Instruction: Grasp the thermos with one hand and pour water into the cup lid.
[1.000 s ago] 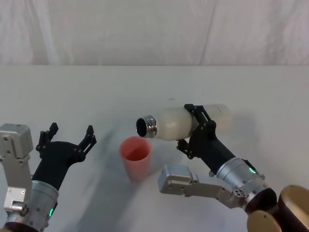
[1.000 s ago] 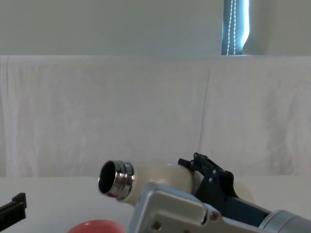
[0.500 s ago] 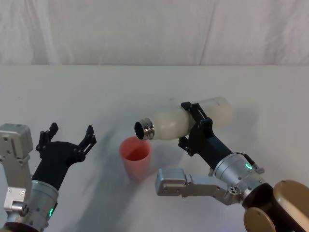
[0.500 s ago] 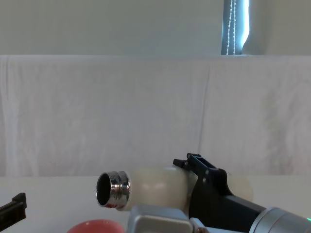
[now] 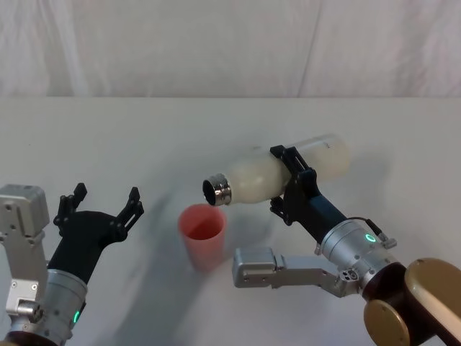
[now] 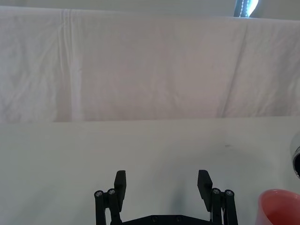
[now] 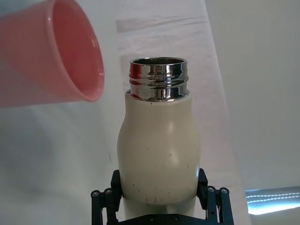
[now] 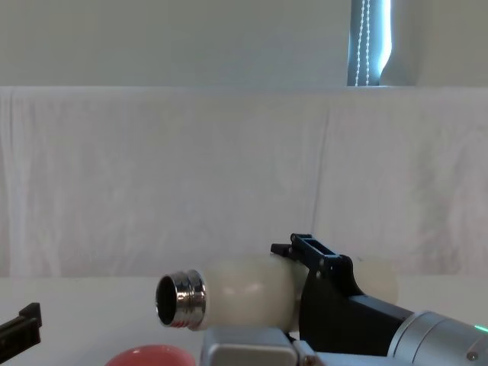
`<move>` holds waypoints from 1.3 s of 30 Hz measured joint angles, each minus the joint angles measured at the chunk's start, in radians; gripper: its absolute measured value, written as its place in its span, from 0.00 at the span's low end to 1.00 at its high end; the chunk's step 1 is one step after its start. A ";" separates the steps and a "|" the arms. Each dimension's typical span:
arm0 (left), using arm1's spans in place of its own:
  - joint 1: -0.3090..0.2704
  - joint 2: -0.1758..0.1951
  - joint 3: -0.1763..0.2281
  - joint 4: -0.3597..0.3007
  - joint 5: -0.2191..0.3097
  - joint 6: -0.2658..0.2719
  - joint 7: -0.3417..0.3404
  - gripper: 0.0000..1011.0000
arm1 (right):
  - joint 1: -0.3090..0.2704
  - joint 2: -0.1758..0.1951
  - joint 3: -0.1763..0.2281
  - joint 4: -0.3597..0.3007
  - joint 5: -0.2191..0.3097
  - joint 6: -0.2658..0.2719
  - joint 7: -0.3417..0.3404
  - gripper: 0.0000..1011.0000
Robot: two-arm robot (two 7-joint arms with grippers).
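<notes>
I'm holding the thermos in the right gripper, jaws clamped around its middle, and it's lying nearly flat in the air with the chrome neck pointing to about 9 o'clock, mouth dipped a touch. From the head view the mouth is hanging just above the cup lid, roughly over its 1 o'clock rim. The lid is sitting upright on the table. I'm not seeing any water coming out.

The left gripper is parked at about 9 o'clock from the lid, fingers spread wide, holding nothing.

What's worrying me: the mouth looks lined up over the rim rather than the centre, so once water starts it could run down the outside or miss onto the table. Tipping too fast could also gush and overshoot such a small cup. And a low neck could knock the lid over.

Count: one thermos, one cup lid, two grippers.
</notes>
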 joint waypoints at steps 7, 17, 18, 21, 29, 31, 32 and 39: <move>0.000 0.000 0.000 0.000 0.000 0.000 0.000 0.99 | 0.008 0.012 -0.010 -0.001 -0.016 0.007 0.009 0.94; 0.000 0.000 0.000 0.000 0.000 0.000 0.000 0.99 | 0.018 0.025 -0.014 -0.012 -0.029 0.015 0.014 0.94; 0.000 0.000 0.000 0.000 0.000 0.000 0.000 0.99 | 0.019 0.026 -0.014 -0.012 -0.031 0.016 0.014 0.94; 0.000 0.000 0.000 0.000 0.000 0.000 0.000 0.99 | 0.022 0.031 -0.016 -0.015 -0.036 0.016 0.014 0.94; 0.000 0.000 0.000 0.000 0.000 0.000 0.000 0.99 | 0.026 0.037 -0.018 -0.024 -0.041 0.020 0.016 0.94; 0.000 0.000 0.000 0.000 0.000 0.000 0.000 0.99 | 0.026 0.038 -0.018 -0.025 -0.041 0.020 0.016 0.94; 0.000 0.000 0.000 0.000 0.000 0.000 0.000 0.99 | 0.026 0.038 -0.018 -0.026 -0.041 0.020 0.016 0.94; 0.000 0.000 0.000 0.000 0.000 0.000 0.000 0.99 | 0.026 0.040 -0.017 -0.031 -0.041 0.023 0.016 0.94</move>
